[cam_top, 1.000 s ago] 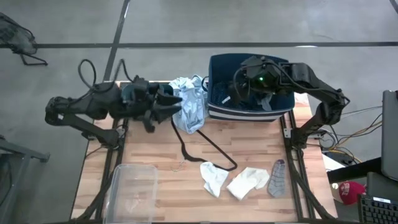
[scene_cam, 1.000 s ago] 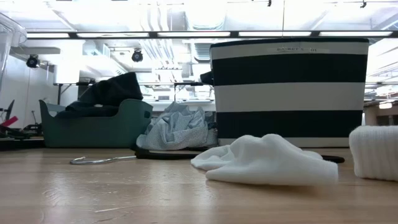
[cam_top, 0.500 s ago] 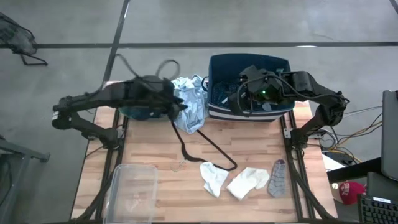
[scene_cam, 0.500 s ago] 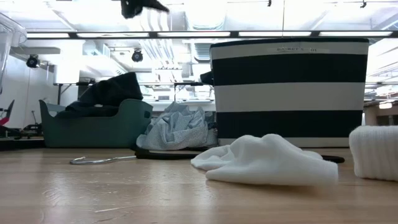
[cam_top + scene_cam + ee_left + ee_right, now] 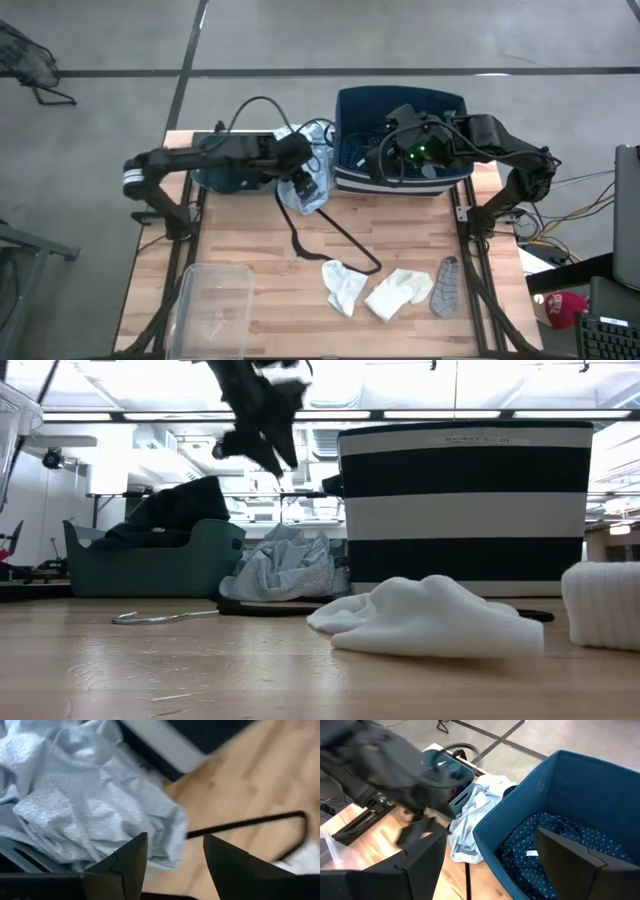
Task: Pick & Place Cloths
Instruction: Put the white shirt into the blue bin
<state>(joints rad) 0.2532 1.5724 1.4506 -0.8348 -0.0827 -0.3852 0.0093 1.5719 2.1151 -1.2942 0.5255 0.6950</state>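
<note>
Cloths beside and inside the striped navy bin [image 5: 465,510]; its rim label is too small to read.
Pale blue cloth [image 5: 312,170] lies just left of the bin under the left gripper [image 5: 174,865], jaws parted, empty. Right gripper [image 5: 385,160], jaws spread, hovers over the dotted cloth [image 5: 555,840], probably not touching it.
</note>
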